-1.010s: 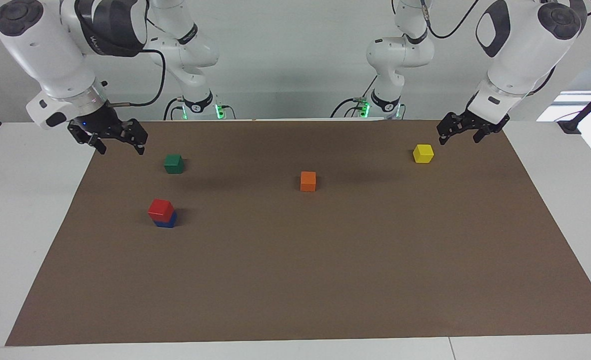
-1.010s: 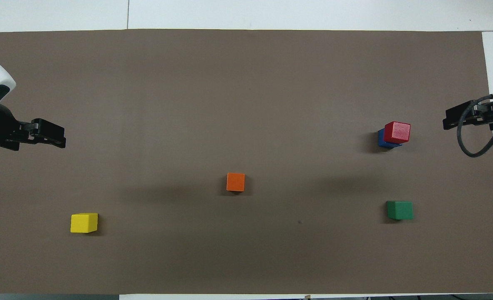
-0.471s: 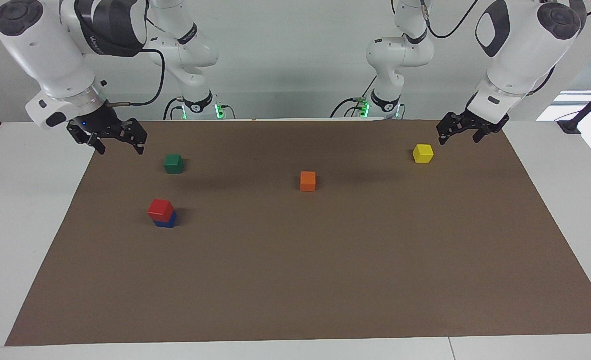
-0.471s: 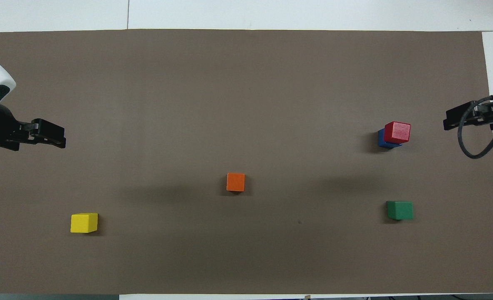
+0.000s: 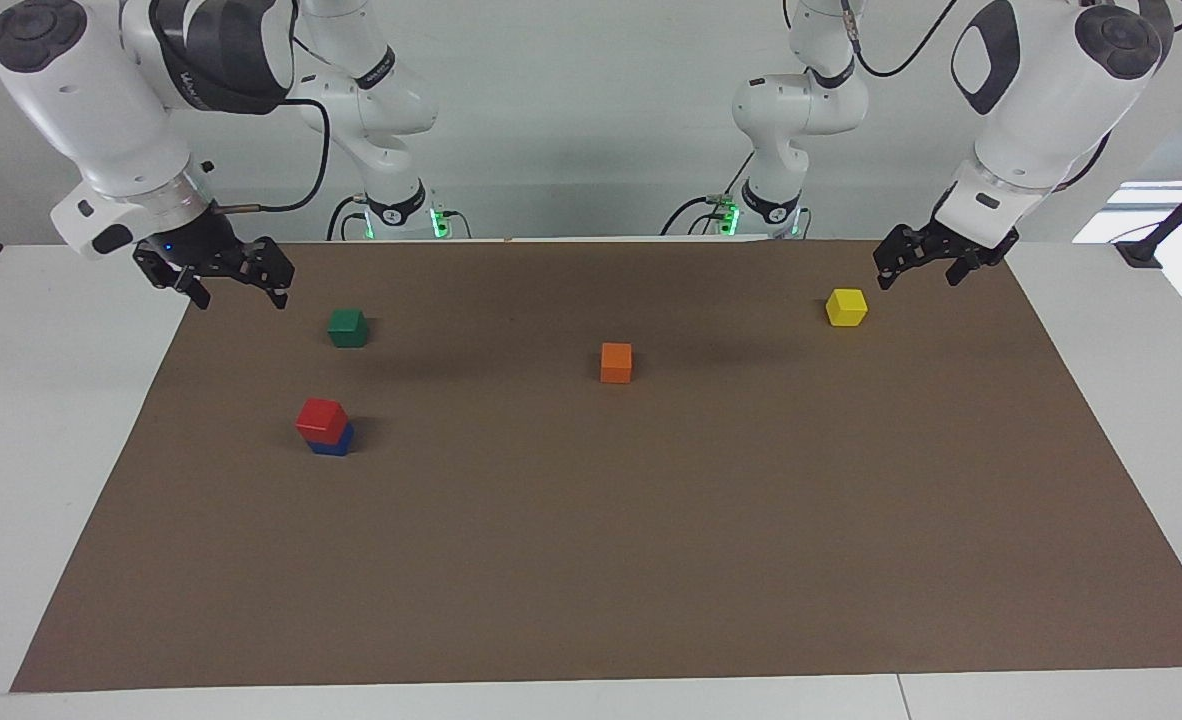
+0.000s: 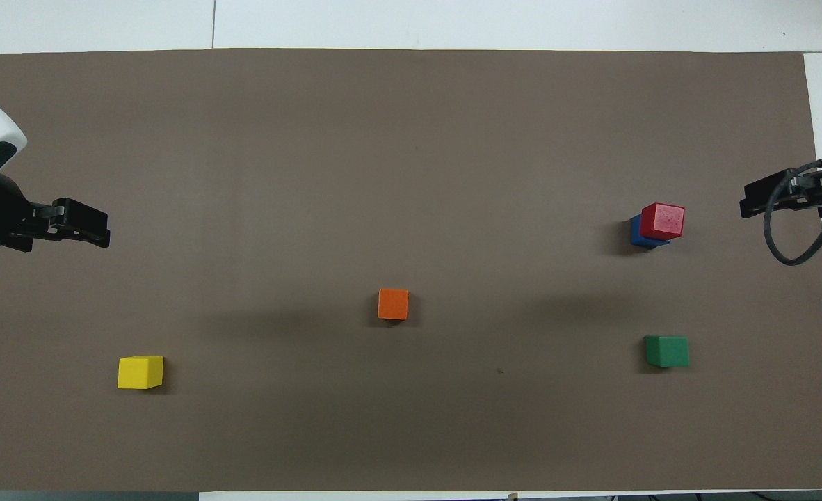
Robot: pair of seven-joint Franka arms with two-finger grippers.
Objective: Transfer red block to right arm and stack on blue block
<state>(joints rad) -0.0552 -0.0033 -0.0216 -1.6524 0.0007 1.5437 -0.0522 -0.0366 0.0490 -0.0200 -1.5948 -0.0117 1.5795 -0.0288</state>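
red block (image 5: 322, 418) sits on blue block (image 5: 334, 442), slightly askew, toward right arm's end of bench | right hand (image 5: 234, 281) released, empty | left hand (image 5: 917, 267) released, waiting | advice: stay clear of stack

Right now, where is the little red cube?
The red block sits on top of the blue block, toward the right arm's end of the table, farther from the robots than the green block.
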